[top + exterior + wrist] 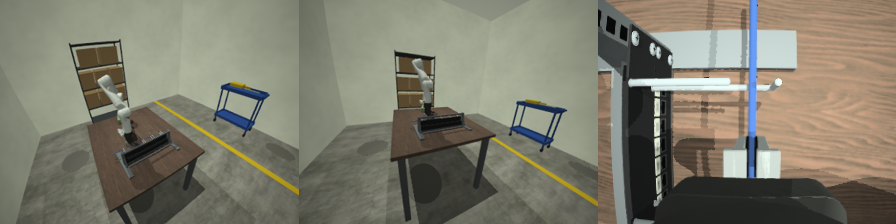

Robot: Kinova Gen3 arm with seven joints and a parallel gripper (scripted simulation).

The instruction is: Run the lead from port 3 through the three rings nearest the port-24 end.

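Observation:
The black patch-panel rack stands on the brown table; it also shows in the exterior view. My gripper hangs just behind the rack's left part, shut on the thin blue lead. In the wrist view my gripper holds the lead, which runs straight away over the table. A white ring of the cable manager sticks out from the rack's frame, and the lead crosses near its tip. A bit of blue lead shows at the rack's left end.
The rack's grey foot lies under the lead. A shelf with cardboard boxes stands behind the table. A blue cart stands far right, beyond a yellow floor line.

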